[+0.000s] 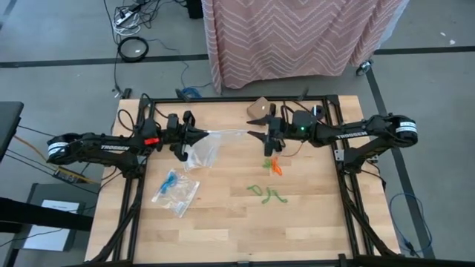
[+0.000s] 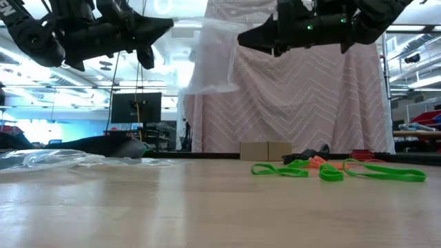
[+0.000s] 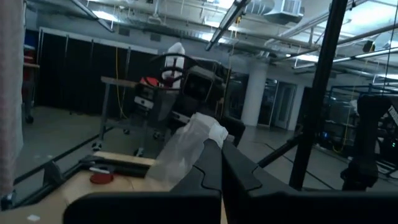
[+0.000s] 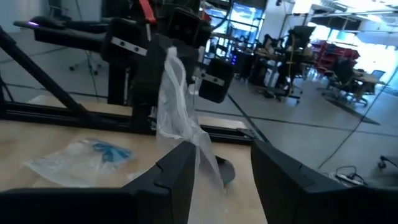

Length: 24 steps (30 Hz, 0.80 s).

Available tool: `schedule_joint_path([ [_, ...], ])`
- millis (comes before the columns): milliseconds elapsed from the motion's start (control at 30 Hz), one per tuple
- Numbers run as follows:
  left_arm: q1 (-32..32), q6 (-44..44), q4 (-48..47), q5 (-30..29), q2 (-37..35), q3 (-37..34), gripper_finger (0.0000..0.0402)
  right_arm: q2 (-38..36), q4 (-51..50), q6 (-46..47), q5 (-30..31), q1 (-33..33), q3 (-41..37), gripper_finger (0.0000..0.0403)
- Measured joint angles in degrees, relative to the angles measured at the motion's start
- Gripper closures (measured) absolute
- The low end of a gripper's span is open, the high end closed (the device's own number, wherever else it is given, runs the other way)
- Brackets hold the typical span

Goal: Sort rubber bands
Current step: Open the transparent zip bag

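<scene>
A clear plastic bag (image 1: 202, 150) hangs in the air between my two grippers, above the table's middle. My left gripper (image 1: 203, 135) is shut on it. My right gripper (image 1: 254, 136) faces it from the right, level and open, its fingers (image 4: 180, 163) at the bag's stretched-out top edge (image 1: 230, 133). Green rubber bands (image 1: 267, 194) and an orange one (image 1: 275, 167) lie loose on the wood below the right gripper. Blue rubber bands (image 1: 171, 180) lie inside a second clear bag (image 1: 178, 194) flat on the table at the left. My left gripper pinches the bag's upper edge (image 3: 200, 138) between its two shut fingers, coming level from the table's left. The bag is clear of the table and hangs slack below the fingers. Of my right gripper, a strip of the bag (image 4: 200, 149) runs down along the inner side of one finger; whether it touches, I cannot tell.
A small cardboard box (image 1: 260, 109) stands at the table's far edge, behind the right gripper. A cloth with a zigzag pattern (image 1: 297, 37) hangs beyond the table. Black frame rails (image 1: 343, 200) run along the table's sides. Bare wood lies toward the near edge.
</scene>
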Motion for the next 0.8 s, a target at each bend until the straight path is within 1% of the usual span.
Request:
schedule_joint_path([
  [300, 0.1, 1.3, -0.1, -0.2, 0.0, 0.0, 0.0401, -0.1, -0.9, 2.1, -1.9, 1.3, 0.0, 0.026],
  [400, 0.5, 1.5, -0.3, -0.1, 0.0, 0.0, 0.04, -0.4, -2.5, 2.4, -3.5, 1.5, 0.0, 0.0255],
  [567, 1.4, 2.5, -4.5, 0.1, 0.0, 0.0, 0.04, -0.6, -3.8, 2.6, -3.7, 1.5, 0.0, 0.0241],
  [800, 1.7, 4.6, -5.2, 0.1, 0.0, 0.0, 0.04, -1.1, -4.4, 3.8, -3.8, 1.4, 0.0, 0.0227],
])
